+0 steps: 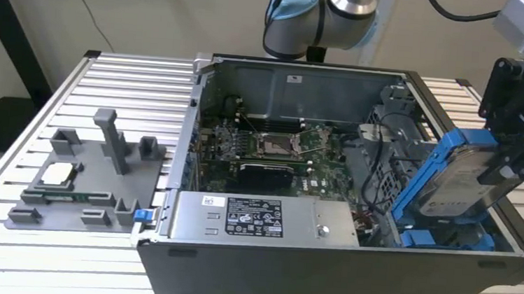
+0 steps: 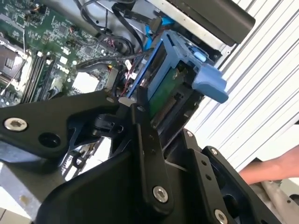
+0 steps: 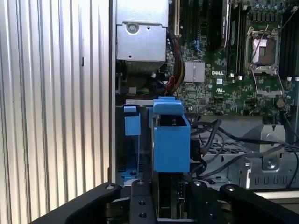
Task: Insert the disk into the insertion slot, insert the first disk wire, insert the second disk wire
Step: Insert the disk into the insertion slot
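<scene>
Tool [image 1: 496, 169]: clamped on the disk. In the first wrist view its black fingers [image 3: 140, 201] press against both long sides of the drive, with no gap showing.
Disk [image 1: 456, 178]: held clear of the desk in its blue carrier [image 3: 170, 140], steeply tilted over the corner of the computer case at the exterior view's right. Its upper end sits in the tool and its lower end points down into the case. In the second wrist view its green circuit-board face [image 2: 163, 95] shows inside the carrier frame.
Insertion slot [image 1: 423, 238]: the grey drive bay with blue rails sits at the case's near corner on the exterior view's right, just below the disk's lower end. The disk is not seated flat in it, and whether the carrier touches a rail I cannot tell.
Black cables [image 3: 224, 140]: they lie loose across the bay cage, just beside the carrier.
Computer case [image 1: 327, 278]: open on top, with the green motherboard [image 1: 271, 158] and its silver processor socket [image 3: 264, 49] exposed. The grey power supply [image 1: 256, 220] lies along the near wall.
Desk [image 1: 107, 86]: slatted metal. It carries the case and, well apart on the exterior view's left, a grey fixture tray [image 1: 90, 190].
Person: a hand [image 2: 273, 170] shows at the edge of the second wrist view, over the desk slats and away from the disk.
</scene>
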